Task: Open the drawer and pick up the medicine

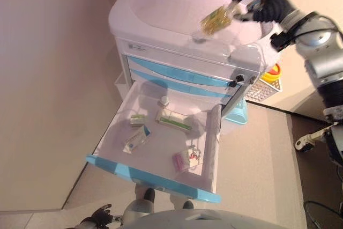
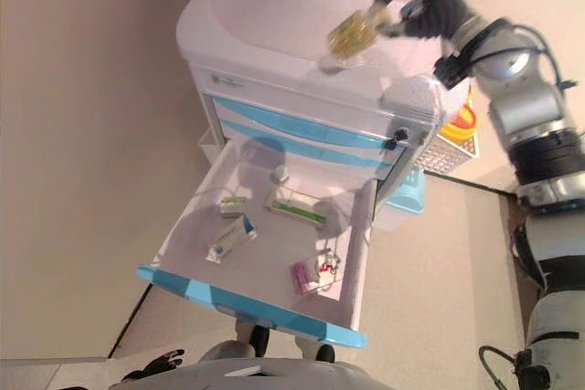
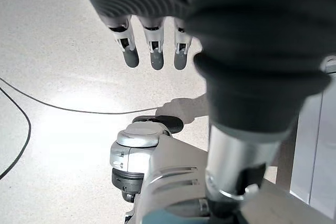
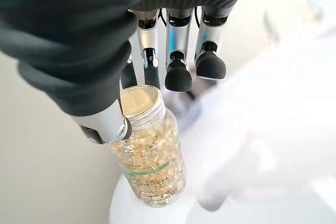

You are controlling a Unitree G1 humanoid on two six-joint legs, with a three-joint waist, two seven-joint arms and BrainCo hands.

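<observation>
Drawer point(image 1: 161, 148) of the cart point(image 1: 182, 20) stands fully open. Right hand point(image 1: 265, 4) pinches the medicine bottle point(image 1: 216, 21) by its neck, raised just above the cart's top. Left hand point(image 3: 152, 51) hangs relaxed, empty. Several packets point(image 1: 172, 120) are in the drawer. Judgement: task essentially complete.
</observation>
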